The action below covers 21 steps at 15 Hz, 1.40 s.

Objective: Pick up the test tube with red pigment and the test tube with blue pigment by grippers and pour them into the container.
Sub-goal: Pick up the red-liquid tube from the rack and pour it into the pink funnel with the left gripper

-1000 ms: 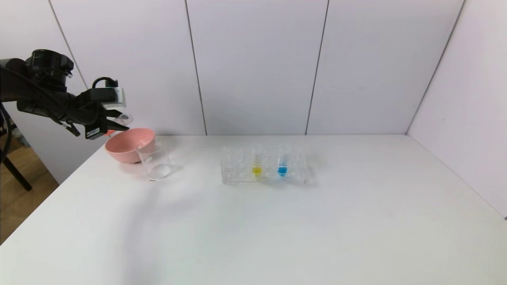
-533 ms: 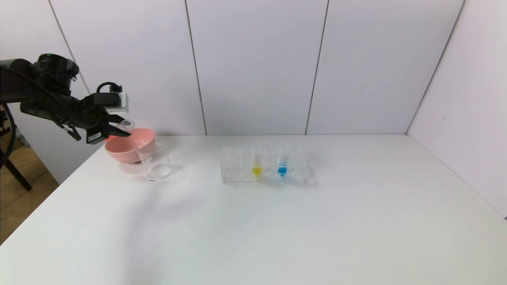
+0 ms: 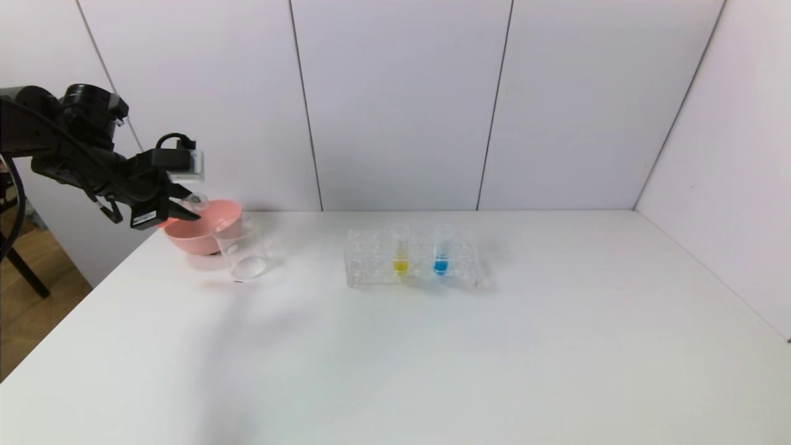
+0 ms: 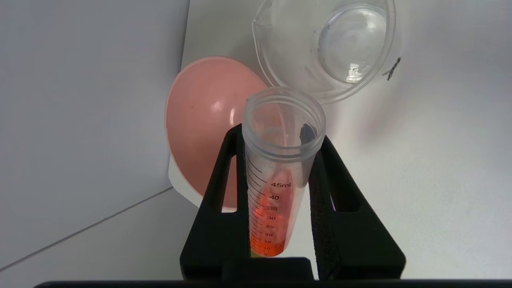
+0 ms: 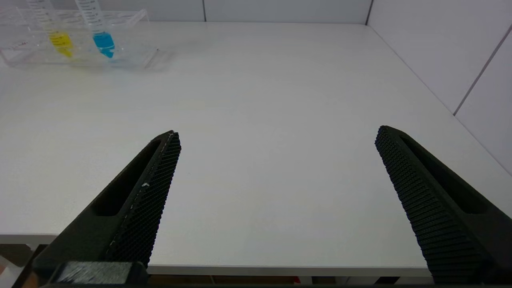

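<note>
Red-pigment test tube (image 4: 276, 188), clenched in the left tool (image 4: 280, 140), lies tilted, mouth toward the beaker (image 4: 326, 48).

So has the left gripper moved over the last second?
Yes. The left gripper, holding the red tube, dropped toward the pink bowl.

A pink bowl (image 3: 201, 233) sits at the far left corner of the white worktop (image 3: 432, 346). Near the middle stands a clear tube rack (image 3: 411, 259), holding an upright tube with yellow liquid (image 3: 400, 252).
</note>
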{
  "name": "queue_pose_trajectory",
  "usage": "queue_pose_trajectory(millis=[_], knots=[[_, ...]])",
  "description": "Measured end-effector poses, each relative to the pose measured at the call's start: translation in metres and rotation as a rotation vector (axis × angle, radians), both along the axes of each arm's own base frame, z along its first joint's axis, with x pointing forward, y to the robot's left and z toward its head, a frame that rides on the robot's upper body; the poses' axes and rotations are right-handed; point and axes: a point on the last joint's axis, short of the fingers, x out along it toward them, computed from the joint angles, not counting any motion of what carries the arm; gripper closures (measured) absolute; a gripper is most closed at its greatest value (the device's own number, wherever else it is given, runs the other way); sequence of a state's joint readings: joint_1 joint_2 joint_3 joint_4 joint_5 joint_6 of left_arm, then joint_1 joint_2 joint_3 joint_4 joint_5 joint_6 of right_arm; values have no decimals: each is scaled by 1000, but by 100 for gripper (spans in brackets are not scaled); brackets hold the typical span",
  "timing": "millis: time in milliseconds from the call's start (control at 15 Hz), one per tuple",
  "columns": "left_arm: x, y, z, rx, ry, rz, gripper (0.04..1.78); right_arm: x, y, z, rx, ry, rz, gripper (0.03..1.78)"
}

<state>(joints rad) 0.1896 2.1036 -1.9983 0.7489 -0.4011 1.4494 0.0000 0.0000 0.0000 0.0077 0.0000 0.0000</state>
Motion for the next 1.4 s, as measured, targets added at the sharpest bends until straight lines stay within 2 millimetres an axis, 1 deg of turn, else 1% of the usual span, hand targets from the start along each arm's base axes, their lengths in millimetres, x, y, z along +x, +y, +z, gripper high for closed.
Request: queue_pose_trajectory(millis=[133, 667, 1400], knots=[[0, -5, 1, 5, 1, -7, 138, 0, 0, 0, 0, 0, 0, 4], [-1, -8, 1, 49, 17, 8, 138, 0, 0, 0, 0, 0, 0, 4], [5, -24, -3, 126, 26, 24, 138, 0, 0, 0, 0, 0, 0, 4]])
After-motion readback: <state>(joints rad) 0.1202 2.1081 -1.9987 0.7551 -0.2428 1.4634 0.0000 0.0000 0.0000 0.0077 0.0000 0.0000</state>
